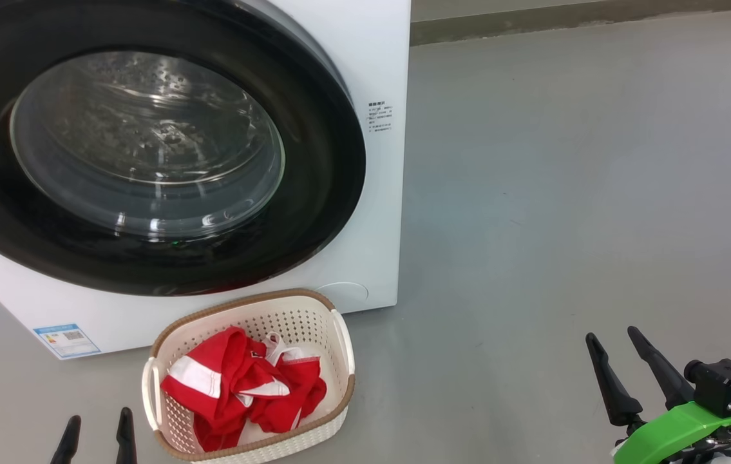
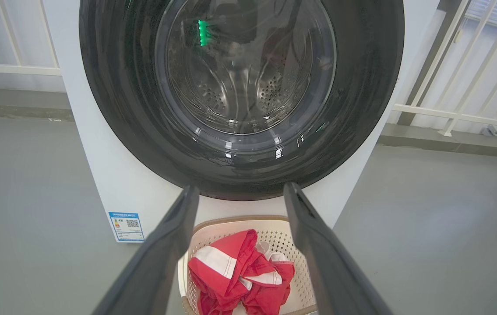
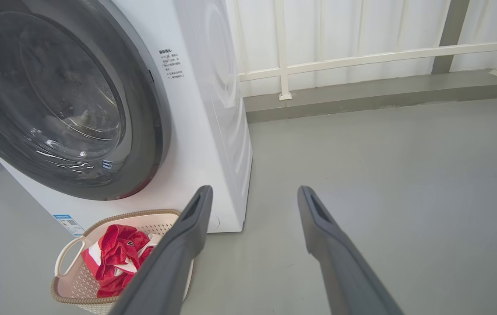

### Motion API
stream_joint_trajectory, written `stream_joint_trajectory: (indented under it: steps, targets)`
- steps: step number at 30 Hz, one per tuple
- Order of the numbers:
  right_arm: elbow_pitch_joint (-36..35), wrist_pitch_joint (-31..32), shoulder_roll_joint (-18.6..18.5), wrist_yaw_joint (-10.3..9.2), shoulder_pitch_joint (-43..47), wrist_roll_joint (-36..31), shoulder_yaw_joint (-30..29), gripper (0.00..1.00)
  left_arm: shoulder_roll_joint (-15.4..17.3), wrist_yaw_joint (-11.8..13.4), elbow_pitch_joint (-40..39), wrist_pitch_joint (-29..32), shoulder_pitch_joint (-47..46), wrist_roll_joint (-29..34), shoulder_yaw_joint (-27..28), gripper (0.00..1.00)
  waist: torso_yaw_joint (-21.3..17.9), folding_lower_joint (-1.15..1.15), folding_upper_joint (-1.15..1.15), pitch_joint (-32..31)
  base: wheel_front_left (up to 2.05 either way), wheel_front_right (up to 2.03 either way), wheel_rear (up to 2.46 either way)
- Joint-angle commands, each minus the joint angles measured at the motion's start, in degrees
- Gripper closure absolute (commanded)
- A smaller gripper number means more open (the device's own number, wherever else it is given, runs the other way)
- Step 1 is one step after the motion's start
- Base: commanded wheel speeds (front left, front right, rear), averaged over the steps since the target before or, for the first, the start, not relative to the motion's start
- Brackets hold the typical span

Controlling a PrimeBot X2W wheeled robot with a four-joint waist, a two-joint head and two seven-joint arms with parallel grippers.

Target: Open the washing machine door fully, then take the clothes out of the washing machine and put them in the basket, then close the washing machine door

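Basket, cream perforated plastic with brown woven rim (image 1: pixel 294 322), holds crumpled red-and-white clothes (image 1: pixel 243 386) before white washing machine (image 1: pixel 371 64); glossy round black door (image 1: pixel 313 212) shut. Left fingers (image 1: pixel 125 435), right fingers (image 1: pixel 611 383) spread, empty.

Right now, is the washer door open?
No, the door sits shut against the washer, and the red clothes lie in the basket.

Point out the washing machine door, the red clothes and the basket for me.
washing machine door (image 1: pixel 146 145), head view, on the glass window.
clothes (image 1: pixel 230 357), head view, on the red fabric.
basket (image 1: pixel 288 322), head view, on its perforated far wall.
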Motion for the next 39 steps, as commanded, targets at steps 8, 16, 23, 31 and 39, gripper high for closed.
stream_joint_trajectory:
  steps: [8, 16, 23, 31, 39]
  targets:
    - [1.2, 0.0, 0.7, 0.00, 0.4, 0.1, 0.1, 1.00, -0.4, 0.0, 1.3, 0.2, 0.0, -0.3, -0.2, 1.00, 0.0, 0.00, 0.00, 0.1, 0.00, 0.00, 0.00]
    - [6.4, 0.2, 4.2, 0.00, 3.9, 0.4, 0.3, 1.00, -3.4, 0.0, 6.5, 0.5, 0.1, -0.6, -0.6, 1.00, 0.0, 0.00, 0.00, 0.1, 0.00, 0.00, 0.00]
    - [5.6, 1.3, 4.6, -0.01, 3.7, 4.2, -0.4, 1.00, -3.3, 0.0, 6.4, 1.7, -0.6, -4.9, -0.4, 1.00, 0.4, 0.12, 0.00, -0.1, 0.00, 0.00, 0.00]
    - [4.9, 2.6, 5.1, -0.02, 3.4, 8.5, -1.2, 1.00, -3.2, 0.0, 6.4, 3.0, -1.6, -9.7, -0.2, 1.00, 0.8, 0.00, 0.00, 0.1, 0.00, 0.00, 0.00]
    - [4.2, 3.8, 5.6, -0.03, 3.1, 12.3, -2.0, 1.00, -3.1, 0.0, 6.4, 4.2, -2.5, -13.9, 0.0, 1.00, 1.2, 0.00, 0.00, 0.1, 0.00, 0.00, 0.00]
